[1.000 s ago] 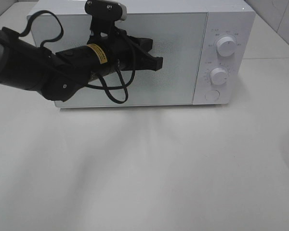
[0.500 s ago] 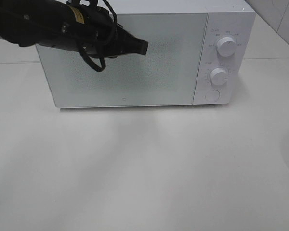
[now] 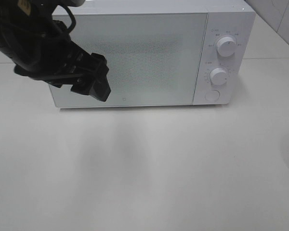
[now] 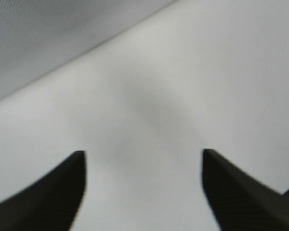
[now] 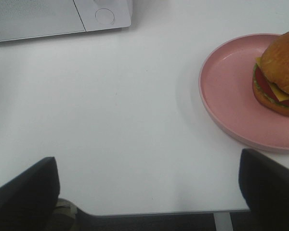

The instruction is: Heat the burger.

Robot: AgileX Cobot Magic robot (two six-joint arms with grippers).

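Nearest the right end effector (image 5: 147, 192), fingers wide apart w/ nothing between, is bare table (image 5: 125, 120); the burger (image 5: 278, 72) sits on a pink plate (image 5: 231, 91) off to one side, near but not touching. Beyond, the microwave (image 3: 149, 53) w/ door shut, two knobs (image 3: 226, 45) and a round button (image 3: 211, 95). The left end effector (image 4: 142, 192), fingers also apart and empty, hangs by the door's left part, above the table. Step in hand, as I judge: drawing the left arm back from the closed door, burger already set down. Next move prob is withdrawing the left arm further, out of view, the door staying shut.
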